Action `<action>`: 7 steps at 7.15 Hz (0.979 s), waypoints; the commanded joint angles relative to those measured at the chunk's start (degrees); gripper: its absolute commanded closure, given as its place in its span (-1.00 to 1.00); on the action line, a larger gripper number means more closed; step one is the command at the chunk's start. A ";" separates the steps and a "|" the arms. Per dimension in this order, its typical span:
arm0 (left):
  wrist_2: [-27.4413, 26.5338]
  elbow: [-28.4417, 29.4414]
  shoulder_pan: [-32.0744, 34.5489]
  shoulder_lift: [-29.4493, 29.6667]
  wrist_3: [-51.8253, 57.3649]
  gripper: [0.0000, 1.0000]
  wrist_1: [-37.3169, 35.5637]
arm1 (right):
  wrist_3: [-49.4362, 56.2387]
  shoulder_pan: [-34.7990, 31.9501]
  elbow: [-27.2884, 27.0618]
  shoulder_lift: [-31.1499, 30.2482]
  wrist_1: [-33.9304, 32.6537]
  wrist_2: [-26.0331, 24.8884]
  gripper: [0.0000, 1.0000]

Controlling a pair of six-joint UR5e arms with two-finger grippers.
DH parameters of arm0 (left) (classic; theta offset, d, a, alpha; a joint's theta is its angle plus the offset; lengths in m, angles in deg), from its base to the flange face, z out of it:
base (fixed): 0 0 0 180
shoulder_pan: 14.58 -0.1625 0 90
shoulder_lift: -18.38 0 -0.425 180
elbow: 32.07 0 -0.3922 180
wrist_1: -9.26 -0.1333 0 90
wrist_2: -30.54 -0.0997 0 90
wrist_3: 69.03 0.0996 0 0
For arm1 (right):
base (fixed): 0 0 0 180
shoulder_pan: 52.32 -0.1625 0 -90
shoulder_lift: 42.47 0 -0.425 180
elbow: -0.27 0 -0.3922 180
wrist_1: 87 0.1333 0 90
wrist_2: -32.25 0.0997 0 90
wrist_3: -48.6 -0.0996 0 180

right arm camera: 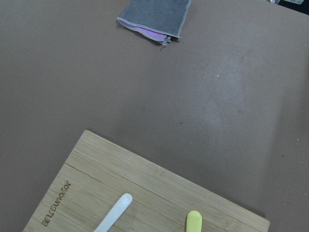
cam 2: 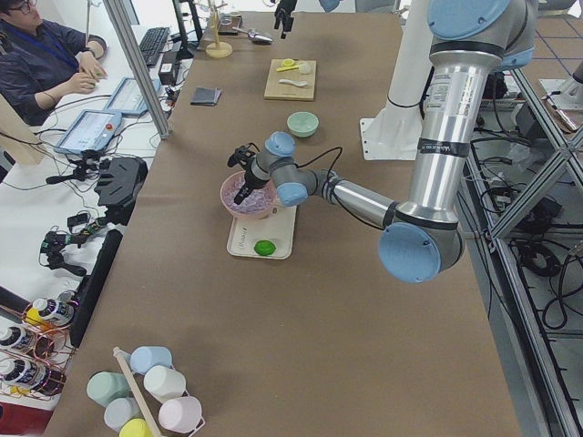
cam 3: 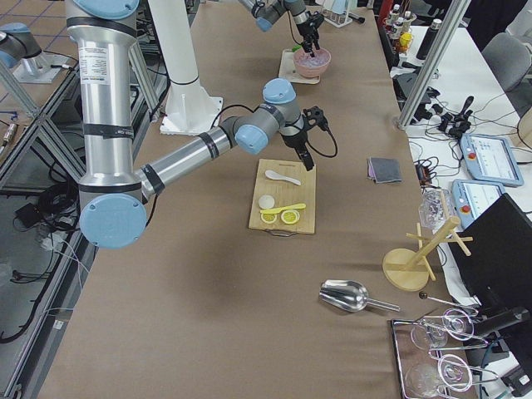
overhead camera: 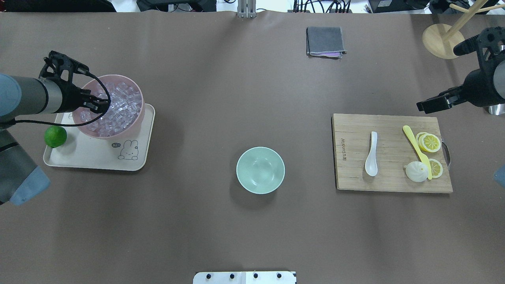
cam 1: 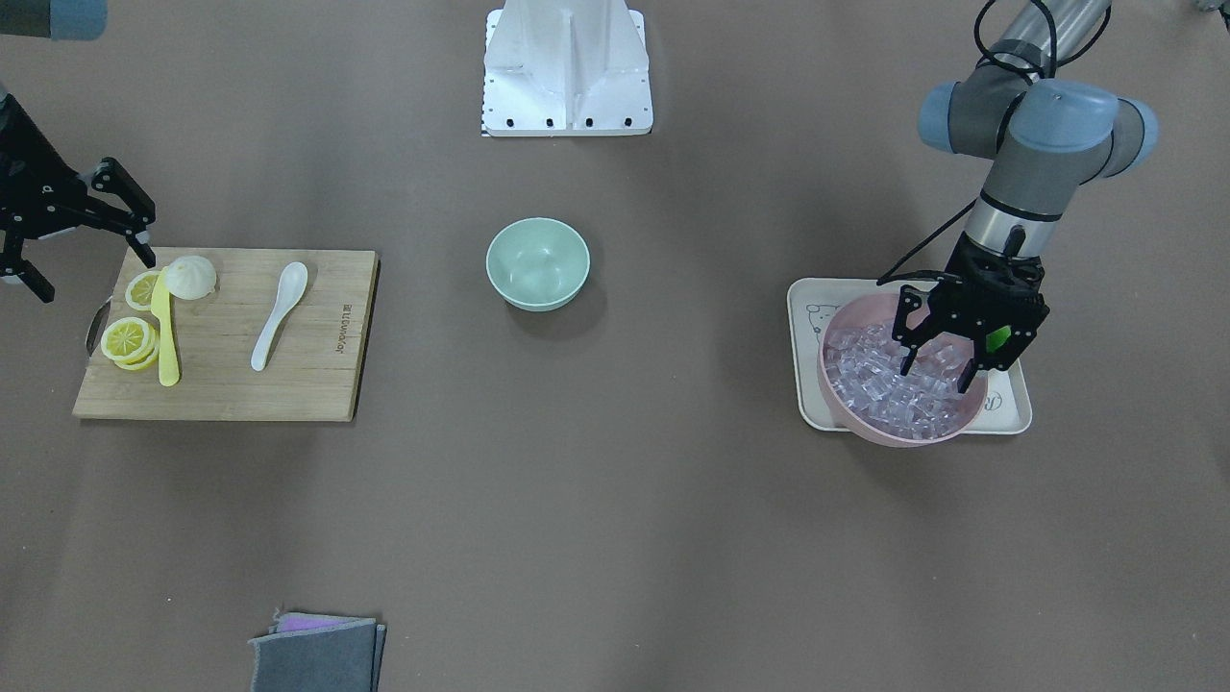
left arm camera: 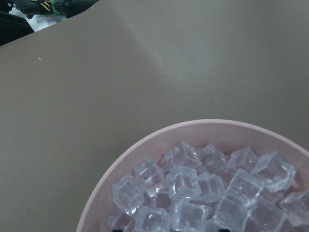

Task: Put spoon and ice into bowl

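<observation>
The white spoon (cam 1: 279,312) lies on a wooden cutting board (cam 1: 288,384); it also shows in the overhead view (overhead camera: 371,157), and its handle end shows in the right wrist view (right arm camera: 113,215). The mint-green bowl (cam 1: 538,262) stands empty at mid-table, also in the overhead view (overhead camera: 260,170). Several clear ice cubes (cam 1: 884,380) fill a pink bowl (cam 1: 865,423); the left wrist view shows them close up (left arm camera: 193,193). My left gripper (cam 1: 937,375) is open with its fingertips just above the ice. My right gripper (cam 1: 96,277) is open and empty, above the board's outer end, away from the spoon.
The pink bowl stands on a cream tray (overhead camera: 98,157) with a lime (overhead camera: 55,136). A yellow knife (overhead camera: 414,144), lemon slices (overhead camera: 429,142) and a white bun (overhead camera: 416,171) share the board. A grey cloth (overhead camera: 324,40) and a wooden stand (overhead camera: 442,41) lie across the table.
</observation>
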 commanded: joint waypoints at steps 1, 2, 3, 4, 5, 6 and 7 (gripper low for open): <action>-0.02 0.58 -0.01 0.06 0.08 -0.38 0.00 | 0.00 0.00 0.00 0.01 0.00 -0.02 -1.00; -0.02 0.93 -0.09 0.15 0.08 -0.38 0.00 | 0.00 0.00 0.09 0.01 0.00 -0.02 -1.00; -0.11 1.37 -0.01 0.15 0.16 -0.37 0.00 | 0.00 0.00 0.09 0.01 0.00 -0.02 -1.00; -0.11 1.37 -0.09 0.15 0.16 -0.35 0.00 | 0.00 0.00 0.00 0.01 0.00 -0.02 -1.00; -0.11 1.37 -0.09 0.24 0.16 -0.32 0.00 | 0.00 0.00 0.00 0.01 0.00 -0.02 -1.00; -0.11 1.28 -0.09 0.24 0.16 -0.26 0.00 | 0.00 0.00 0.09 0.01 0.00 -0.02 -1.00; -0.11 1.28 -0.09 0.24 0.08 -0.16 0.00 | 0.00 0.00 0.09 0.01 0.00 -0.02 -1.00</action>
